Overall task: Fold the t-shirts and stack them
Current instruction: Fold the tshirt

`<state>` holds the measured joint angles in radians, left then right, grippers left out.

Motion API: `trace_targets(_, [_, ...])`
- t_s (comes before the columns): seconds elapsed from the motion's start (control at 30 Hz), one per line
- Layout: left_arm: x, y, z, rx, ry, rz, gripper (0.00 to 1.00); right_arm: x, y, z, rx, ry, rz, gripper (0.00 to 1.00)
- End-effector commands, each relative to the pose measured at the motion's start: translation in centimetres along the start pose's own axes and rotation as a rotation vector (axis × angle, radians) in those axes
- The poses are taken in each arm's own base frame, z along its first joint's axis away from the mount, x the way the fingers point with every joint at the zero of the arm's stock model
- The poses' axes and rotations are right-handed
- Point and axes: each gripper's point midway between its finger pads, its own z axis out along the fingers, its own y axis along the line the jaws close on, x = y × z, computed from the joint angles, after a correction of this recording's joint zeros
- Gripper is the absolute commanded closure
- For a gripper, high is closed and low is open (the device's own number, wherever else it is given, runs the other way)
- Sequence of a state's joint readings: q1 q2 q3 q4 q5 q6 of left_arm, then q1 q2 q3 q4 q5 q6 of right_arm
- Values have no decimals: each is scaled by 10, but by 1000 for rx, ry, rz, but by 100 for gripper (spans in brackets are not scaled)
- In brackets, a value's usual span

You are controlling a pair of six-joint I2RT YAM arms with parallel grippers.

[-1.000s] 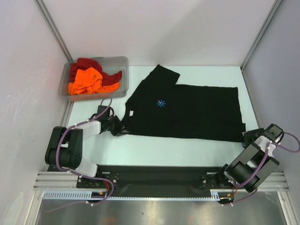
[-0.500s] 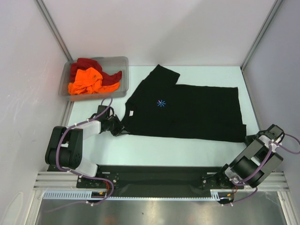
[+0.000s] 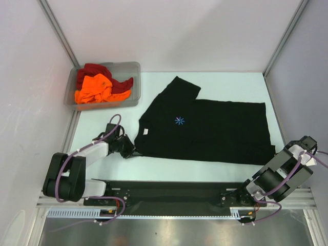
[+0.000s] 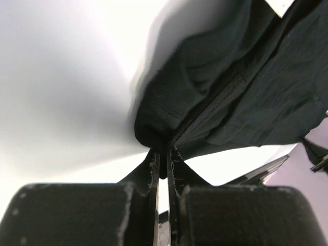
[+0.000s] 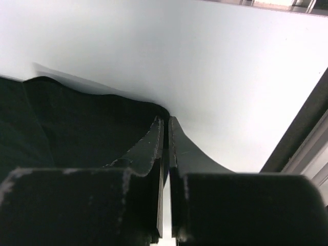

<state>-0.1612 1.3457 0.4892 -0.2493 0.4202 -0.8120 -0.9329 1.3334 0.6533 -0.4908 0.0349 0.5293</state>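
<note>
T-shirts are in two places. The black t-shirt (image 3: 205, 130) lies spread in the middle of the table (image 3: 225, 82), collar to the left and hem to the right. The orange t-shirt (image 3: 95, 88) and the dark red t-shirt (image 3: 95, 69) sit crumpled in the clear grey bin (image 3: 134, 65) at the far left. The left gripper (image 4: 163, 152) is closed on a bunched fold at the near left corner of the black one. The right gripper (image 5: 165, 121) is closed on its near right hem corner, and this bite looks very thin. If the arms lift or pull unevenly, this corner can slip out, I think, or the cloth can drag and the fold becomes crooked.
</note>
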Motion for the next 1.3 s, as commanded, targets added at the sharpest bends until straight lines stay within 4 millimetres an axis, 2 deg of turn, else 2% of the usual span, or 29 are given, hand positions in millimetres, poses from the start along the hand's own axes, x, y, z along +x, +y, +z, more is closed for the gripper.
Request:
trace_targets(0.0, [16, 6, -6, -38, 10, -11, 100, -31, -1, -8, 62, -130, -33, 96])
trace_targets(0.1, [25, 7, -11, -39, 10, -7, 92, -27, 0, -13, 71, -147, -56, 86])
trace_targets(0.13, [25, 6, -15, -38, 2, 2, 84, -25, -4, -15, 85, -138, -55, 82])
trace_targets(0.17, [26, 5, -19, -41, -4, 7, 63, -25, -3, -18, 81, -139, -51, 76])
trace_targets(0.2, [31, 12, -24, -72, 9, 7, 56, -27, 0, -23, 60, -145, -50, 55])
trace_targets(0.27, [32, 14, -34, -118, 9, 24, 44, -33, 8, -36, 42, -152, -54, 41])
trace_targets(0.3, [33, 11, -37, -123, 7, 59, 41, -34, 14, -44, 25, -161, -61, 31])
trace_targets(0.4, [25, -3, -47, -114, -33, 118, 39, -48, 39, -71, -13, -201, -92, 17])
trace_targets(0.47, [12, -17, -56, -109, -81, 167, 38, -61, 53, -90, -32, -232, -107, 13])
trace_targets(0.53, [0, -29, -65, -113, -125, 217, 38, -56, 70, -101, -57, -227, -171, 11])
trace_targets(0.57, [-15, -46, -76, -103, -185, 282, 39, -63, 86, -114, -96, -254, -191, 7])
trace_targets(0.63, [-29, -68, -82, -79, -224, 357, 39, -46, 121, -120, -174, -229, -284, 7])
trace_targets(0.67, [-42, -96, -91, -23, -272, 430, 42, -44, 139, -125, -210, -232, -312, 7])
trace_targets(0.7, [-47, -109, -93, -7, -278, 463, 43, -38, 154, -127, -250, -214, -341, 7])
trace_targets(0.73, [-53, -115, -83, -27, -260, 486, 44, -27, 175, -129, -326, -174, -370, 8])
trace_targets(0.77, [-63, -147, -91, 29, -295, 565, 44, -11, 202, -128, -365, -137, -437, 9])
trace_targets(0.8, [-68, -160, -86, 48, -286, 599, 44, -5, 217, -128, -390, -125, -474, 9])
trace_targets(0.83, [-74, -166, -69, 35, -250, 619, 45, 4, 233, -125, -407, -112, -518, 10])
trace_targets(0.87, [-84, -195, -72, 91, -267, 684, 46, 11, 256, -122, -416, -112, -569, 12])
trace_targets(0.9, [-90, -206, -68, 97, -270, 712, 47, 14, 264, -114, -401, -107, -584, 14])
trace_targets(0.93, [-104, -233, -77, 125, -316, 744, 48, 15, 274, -110, -405, -99, -590, 17])
trace_targets(0.97, [-112, -231, -54, 83, -283, 766, 48, 24, 279, -89, -372, -54, -592, 21])
trace_targets(1.0, [-123, -237, -51, 67, -303, 774, 49, 19, 293, -91, -385, -62, -586, 27])
trace_targets(1.03, [-136, -257, -54, 81, -344, 794, 50, 20, 298, -85, -384, -55, -586, 31])
trace_targets(1.1, [-154, -260, -25, 44, -338, 822, 51, 21, 308, -62, -363, -43, -587, 36])
trace_targets(1.13, [-168, -281, -30, 64, -389, 843, 51, 17, 318, -58, -381, -50, -584, 38])
trace_targets(1.17, [-176, -288, -25, 62, -401, 868, 51, 15, 325, -56, -388, -52, -585, 40])
trace_targets(1.2, [-184, -281, 7, 33, -362, 874, 52, 19, 328, -37, -369, -25, -592, 43])
trace_targets(1.27, [-203, -303, 11, 40, -404, 904, 53, 8, 344, -37, -374, -50, -594, 43])
